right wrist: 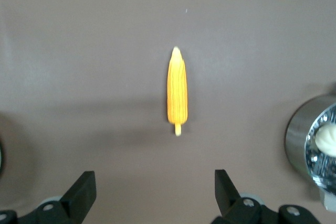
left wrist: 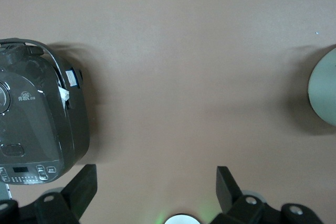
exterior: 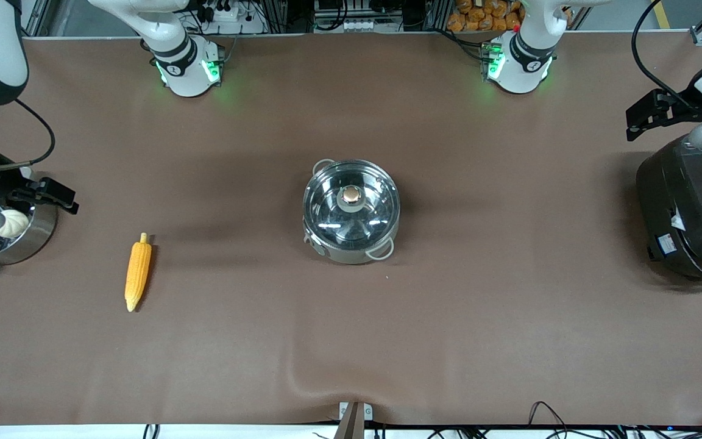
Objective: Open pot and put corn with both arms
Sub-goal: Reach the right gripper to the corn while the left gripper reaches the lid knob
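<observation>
Lid still on pot mid-worktop; corn lies well toward right arm's end from pot; both jaws released, right gripper high over corn, left gripper beside rice cooker; centre left on knob first.

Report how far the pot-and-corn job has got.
Done: nothing visible. The glass lid sits shut on the pot, and the corn lies on the table toward the right arm's end. In hand: nothing; the right gripper is open over the table by the corn, the left gripper open beside the rice cooker. Left: lift lid, load corn.
</observation>
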Available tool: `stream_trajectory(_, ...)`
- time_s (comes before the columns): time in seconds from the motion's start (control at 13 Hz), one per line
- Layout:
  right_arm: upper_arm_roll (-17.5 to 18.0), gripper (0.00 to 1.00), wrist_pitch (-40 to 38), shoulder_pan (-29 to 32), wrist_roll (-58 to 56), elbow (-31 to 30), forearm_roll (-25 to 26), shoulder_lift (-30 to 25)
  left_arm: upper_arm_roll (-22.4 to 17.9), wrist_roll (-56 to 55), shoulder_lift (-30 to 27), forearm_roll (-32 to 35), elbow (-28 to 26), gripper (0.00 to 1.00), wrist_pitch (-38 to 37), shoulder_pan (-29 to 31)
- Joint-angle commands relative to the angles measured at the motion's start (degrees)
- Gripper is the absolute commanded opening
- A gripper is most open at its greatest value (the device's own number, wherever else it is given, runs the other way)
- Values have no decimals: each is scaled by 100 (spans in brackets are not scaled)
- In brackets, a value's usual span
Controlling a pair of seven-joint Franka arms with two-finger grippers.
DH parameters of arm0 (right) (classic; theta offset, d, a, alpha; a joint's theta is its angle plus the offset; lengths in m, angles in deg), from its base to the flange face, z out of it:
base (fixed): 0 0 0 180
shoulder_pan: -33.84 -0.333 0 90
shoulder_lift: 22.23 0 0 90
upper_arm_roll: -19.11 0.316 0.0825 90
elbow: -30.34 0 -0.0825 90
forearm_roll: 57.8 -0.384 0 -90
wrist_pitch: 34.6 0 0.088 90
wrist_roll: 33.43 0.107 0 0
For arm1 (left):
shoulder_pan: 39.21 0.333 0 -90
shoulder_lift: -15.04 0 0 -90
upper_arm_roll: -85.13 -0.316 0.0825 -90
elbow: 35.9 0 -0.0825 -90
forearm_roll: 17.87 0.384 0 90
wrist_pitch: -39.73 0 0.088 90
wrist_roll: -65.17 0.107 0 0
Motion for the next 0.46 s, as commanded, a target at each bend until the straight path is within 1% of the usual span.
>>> stream_trajectory(0.0, 2, 100, -173, -35, 77, -221, 98, -367, 53, 140, -88, 26, -32, 100, -46, 18)
stream_trajectory(0.08, -6, 100, -357, -27, 77, -125, 107, -464, 53, 106, -53, 26, -23, 100, -46, -17)
stream_trajectory(0.15, -6, 100, -559, -35, 77, 154, 107, -474, 53, 97, -44, -44, -14, 100, -46, -26)
stream_trajectory(0.23, -6, 100, -613, -44, 86, 305, 107, -465, 53, 79, -26, -88, 29, 100, -29, -53)
stream_trajectory(0.38, -15, 100, -675, -35, 77, 350, 98, -491, 53, 88, 175, -132, 109, 100, -11, -70)
